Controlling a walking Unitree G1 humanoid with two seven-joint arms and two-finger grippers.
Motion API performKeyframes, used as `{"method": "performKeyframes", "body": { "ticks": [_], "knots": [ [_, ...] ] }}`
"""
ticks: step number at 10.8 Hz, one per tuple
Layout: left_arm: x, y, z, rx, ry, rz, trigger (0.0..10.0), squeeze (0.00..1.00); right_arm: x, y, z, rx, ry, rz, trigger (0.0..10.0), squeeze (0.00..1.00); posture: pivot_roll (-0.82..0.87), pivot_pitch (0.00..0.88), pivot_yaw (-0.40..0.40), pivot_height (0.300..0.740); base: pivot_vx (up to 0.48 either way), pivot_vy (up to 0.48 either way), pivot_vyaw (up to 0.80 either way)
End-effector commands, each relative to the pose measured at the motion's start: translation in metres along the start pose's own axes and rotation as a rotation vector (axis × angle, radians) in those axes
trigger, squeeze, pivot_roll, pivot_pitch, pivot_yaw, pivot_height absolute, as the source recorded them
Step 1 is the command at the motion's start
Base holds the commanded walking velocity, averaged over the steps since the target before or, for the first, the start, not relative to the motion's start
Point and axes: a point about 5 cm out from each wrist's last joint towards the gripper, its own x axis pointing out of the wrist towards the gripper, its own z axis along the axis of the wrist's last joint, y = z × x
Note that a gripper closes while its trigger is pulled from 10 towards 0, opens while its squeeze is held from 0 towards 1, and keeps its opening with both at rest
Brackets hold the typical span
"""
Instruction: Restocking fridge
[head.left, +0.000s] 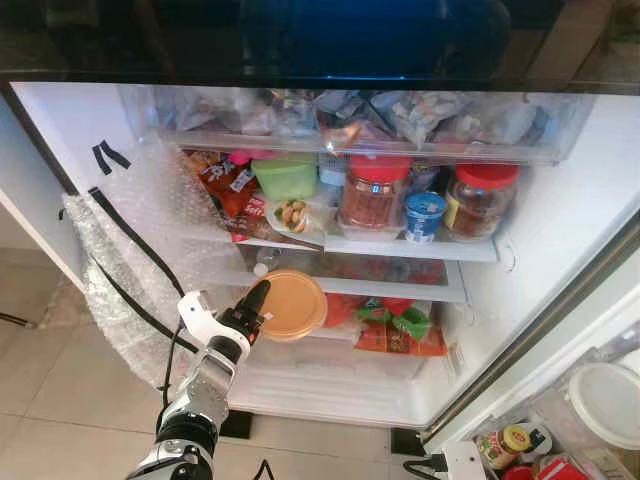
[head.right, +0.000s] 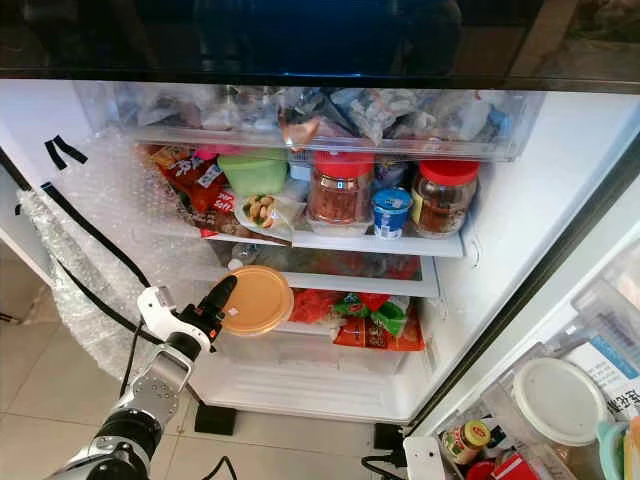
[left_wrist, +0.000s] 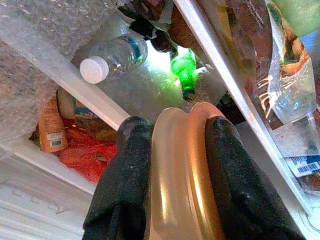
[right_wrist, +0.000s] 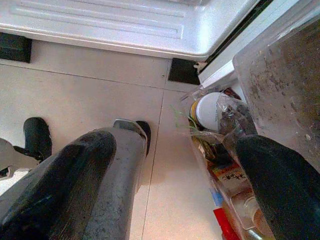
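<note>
My left gripper (head.left: 256, 303) jaws are clamped on the orange-lidded container (head.left: 291, 304) (held edge-on), at the fridge's middle shelf (head.left: 400, 288), 9 o'clock side. My right gripper (right_wrist: 170, 190) jaws stand apart above the floor (right_wrist: 90, 95).

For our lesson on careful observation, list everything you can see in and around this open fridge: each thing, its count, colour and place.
Round container: one, orange, in front of the lower shelf, held.
Jars: two, red lids, upper shelf.
Tub: one, green, upper shelf.
Cup: one, blue and white, between the jars.
Bottle: one, clear with a white cap, lying on the middle shelf.
Bubble wrap: clear, on the fridge's left wall.
Lid: one, white, right of the fridge.
Left claw: black, shut on the round container's edge.
Right claw: black, open, above the floor.
</note>
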Motion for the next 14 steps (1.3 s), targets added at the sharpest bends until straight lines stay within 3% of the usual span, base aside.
{"method": "performKeyframes", "body": {
  "ticks": [1, 7, 11, 14],
  "knots": [
    [0.0018, -0.0015, 0.0006, -0.002, -0.001, -0.004, 10.0, 0.00, -0.0003, -0.0007, -0.0017, 0.009, 0.004, -0.005, 10.0, 0.00, -0.15, 0.063, 0.000, 0.695, 0.000, 0.000, 0.00],
    [0.0025, -0.0017, 0.0011, -0.001, -0.001, -0.001, 10.0, 0.00, 0.0000, 0.0006, -0.0002, 0.020, -0.001, 0.002, 10.0, 0.00, -0.15, 0.060, -0.001, 0.695, 0.000, 0.000, 0.00],
    [0.0027, -0.0019, 0.0014, 0.000, -0.003, 0.000, 10.0, 0.00, 0.0001, 0.0011, 0.0019, 0.031, -0.020, 0.012, 10.0, 0.00, -0.15, 0.063, -0.003, 0.640, 0.000, 0.000, 0.00],
    [0.0041, -0.0035, 0.0035, 0.006, -0.012, -0.004, 10.0, 0.00, 0.0000, -0.0005, 0.0028, 0.038, -0.027, 0.010, 10.0, 0.00, -0.15, 0.065, -0.003, 0.640, 0.000, 0.000, 0.00]
  ]
}}
